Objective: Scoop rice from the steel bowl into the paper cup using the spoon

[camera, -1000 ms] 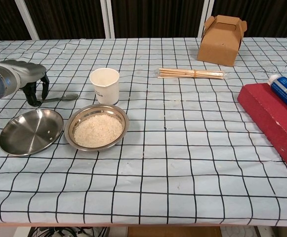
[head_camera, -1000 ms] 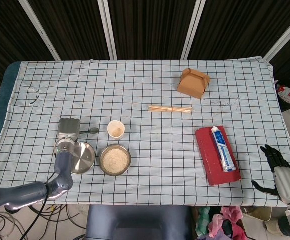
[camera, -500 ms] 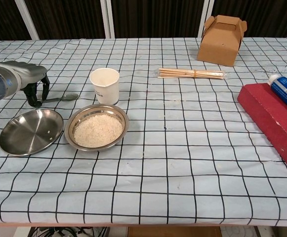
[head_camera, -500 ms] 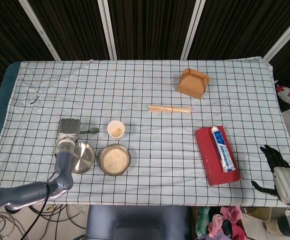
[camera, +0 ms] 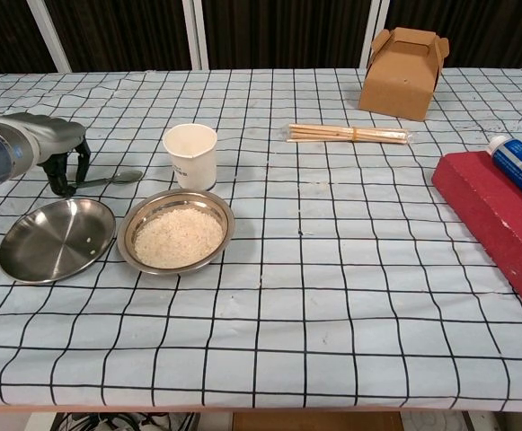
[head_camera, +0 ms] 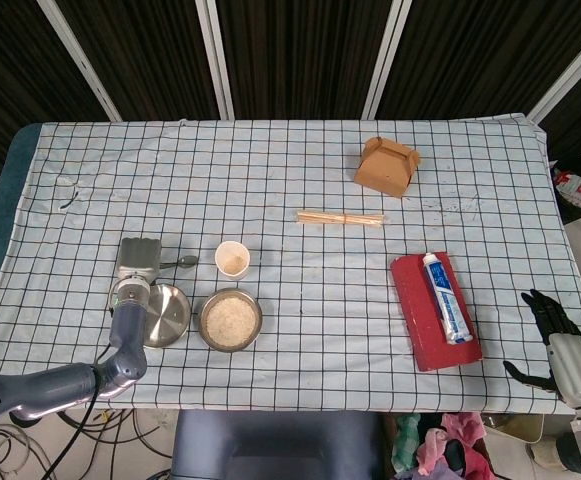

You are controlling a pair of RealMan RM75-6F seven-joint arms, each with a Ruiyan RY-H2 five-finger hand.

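The steel bowl (camera: 224, 215) full of rice (camera: 177, 237) sits near the table's front left, also in the head view (head_camera: 230, 320). Just behind it stands the white paper cup (camera: 190, 154) (head_camera: 232, 259), upright. The spoon (camera: 117, 178) (head_camera: 182, 262) lies on the cloth left of the cup, its bowl end toward the cup. My left hand (camera: 49, 144) (head_camera: 137, 258) arches over the handle's end, fingers (camera: 65, 184) curled down to it but not gripping it. My right hand (head_camera: 560, 345) hangs off the table's front right corner, fingers apart, holding nothing.
An empty steel dish (camera: 56, 239) lies left of the rice bowl, right under my left hand. A cardboard box (head_camera: 387, 166), a bundle of chopsticks (head_camera: 340, 218) and a red box (head_camera: 432, 312) with a toothpaste tube (head_camera: 444, 297) on it occupy the right half.
My left hand has stayed over the spoon handle. The spoon, bowl and cup stay where they were; the right hand has not moved.
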